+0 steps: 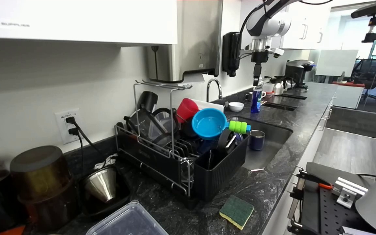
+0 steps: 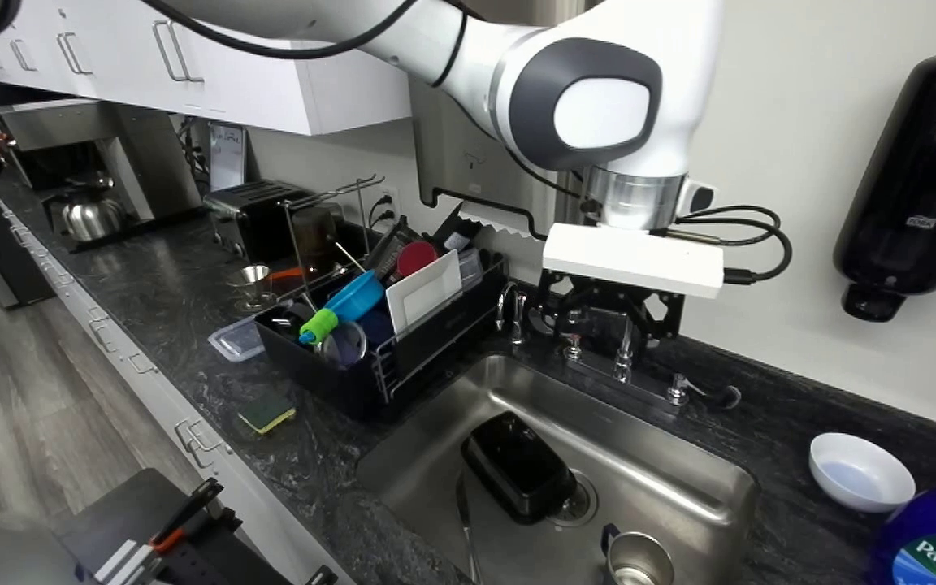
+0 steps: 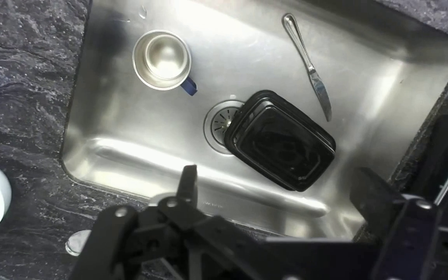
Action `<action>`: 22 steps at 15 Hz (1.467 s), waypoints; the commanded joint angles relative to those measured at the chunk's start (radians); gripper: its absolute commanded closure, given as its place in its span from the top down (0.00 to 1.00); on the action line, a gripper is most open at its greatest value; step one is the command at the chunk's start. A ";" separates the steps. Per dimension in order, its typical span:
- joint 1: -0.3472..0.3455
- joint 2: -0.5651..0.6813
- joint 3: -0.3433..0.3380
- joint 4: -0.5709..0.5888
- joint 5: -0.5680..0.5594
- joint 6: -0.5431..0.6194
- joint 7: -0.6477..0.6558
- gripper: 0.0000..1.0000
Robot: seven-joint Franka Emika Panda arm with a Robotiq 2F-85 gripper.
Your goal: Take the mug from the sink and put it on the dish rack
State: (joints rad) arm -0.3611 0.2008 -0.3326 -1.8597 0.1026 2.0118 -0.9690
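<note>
My black two-finger gripper [image 3: 275, 177] is positioned above the rectangular stainless-steel sink [image 3: 150, 116]; I read its jaws as spread wide. Inside the sink: one dark-blue cylindrical metal mug [image 3: 163, 60], upright; one glossy black rectangular container [image 3: 280, 144]; one slender silver metal knife [image 3: 310, 69]. Beside the sink: one loaded black dish rack [image 1: 162, 164] with a metal wire frame.

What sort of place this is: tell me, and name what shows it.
Most likely an office kitchenette: a steel sink set in the counter, a loaded dish rack beside it, and a wheeled office chair in the background.
</note>
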 commanded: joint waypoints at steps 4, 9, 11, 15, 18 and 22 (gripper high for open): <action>-0.116 0.216 0.037 0.243 0.007 -0.149 -0.213 1.00; -0.168 0.340 0.038 0.357 -0.047 -0.173 -0.233 1.00; -0.175 0.321 0.048 0.318 -0.041 -0.142 -0.231 1.00; -0.174 0.318 0.054 0.319 -0.039 -0.142 -0.227 1.00; -0.175 0.318 0.054 0.319 -0.039 -0.142 -0.227 1.00; -0.178 0.356 0.060 0.322 -0.052 -0.149 -0.230 1.00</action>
State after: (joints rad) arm -0.5144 0.5301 -0.2989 -1.5486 0.0760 1.8734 -1.1945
